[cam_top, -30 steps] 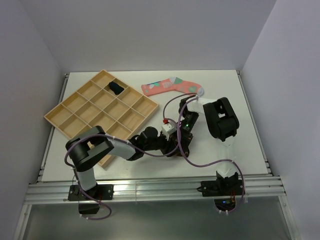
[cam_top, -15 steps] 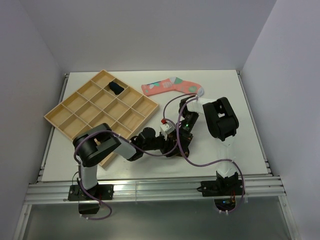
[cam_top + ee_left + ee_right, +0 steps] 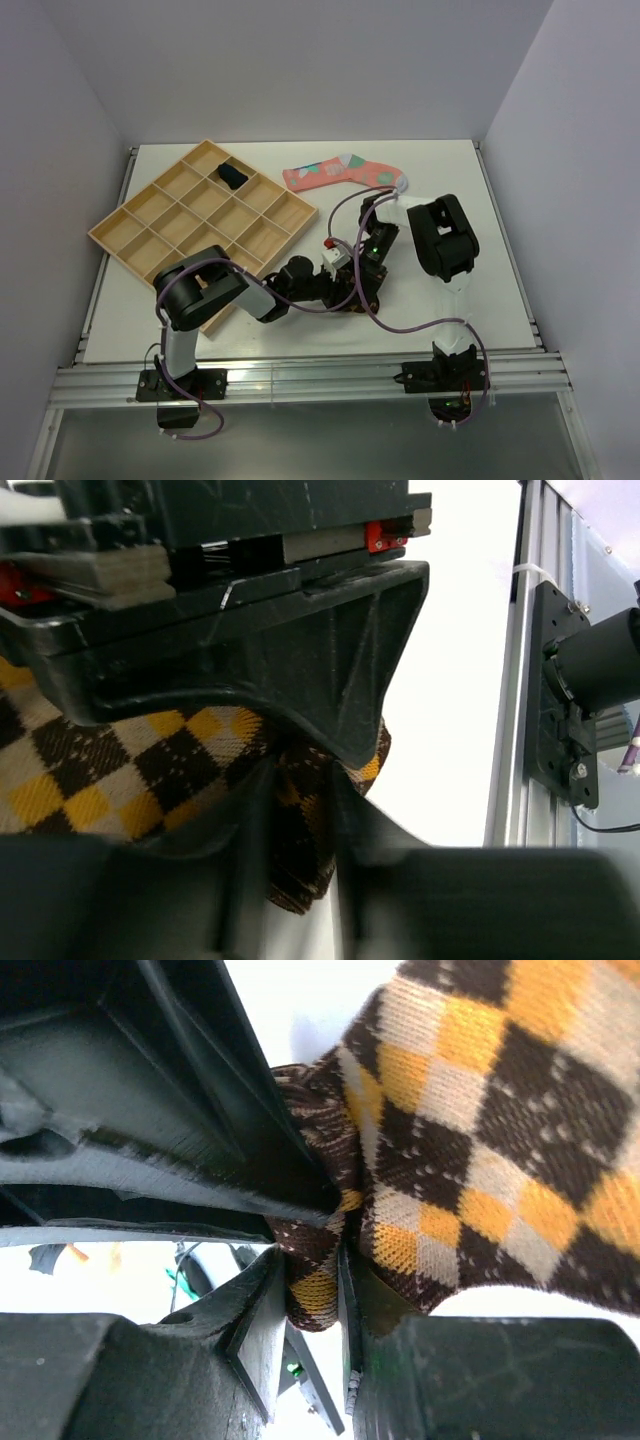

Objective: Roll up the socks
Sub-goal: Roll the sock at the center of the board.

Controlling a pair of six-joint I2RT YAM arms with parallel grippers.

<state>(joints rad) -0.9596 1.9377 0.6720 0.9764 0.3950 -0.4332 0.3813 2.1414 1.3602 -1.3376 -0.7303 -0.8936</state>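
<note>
The brown-and-orange diamond-patterned sock (image 3: pixel 150 770) lies low on the table, pinched by both grippers. My left gripper (image 3: pixel 300 840) is shut on a fold of it. My right gripper (image 3: pixel 312 1300) is shut on another fold of the same sock (image 3: pixel 480 1140). In the top view the two grippers meet at the table's front middle, left gripper (image 3: pixel 343 291) and right gripper (image 3: pixel 366 281), and hide the sock almost fully. The pink sock with teal and white patches (image 3: pixel 345 172) lies flat at the back. The short dark navy sock (image 3: pixel 232 177) sits in a back compartment of the wooden tray (image 3: pixel 130 228).
The wooden tray with several compartments fills the left of the table. A purple cable (image 3: pixel 400 325) loops over the table by the right arm. The aluminium frame rail (image 3: pixel 505 680) runs along the near table edge.
The left arm's elbow has swung right and closer to the grippers. The right gripper stays shut on the diamond-patterned sock at the same spot, and the left gripper has closed on it.
</note>
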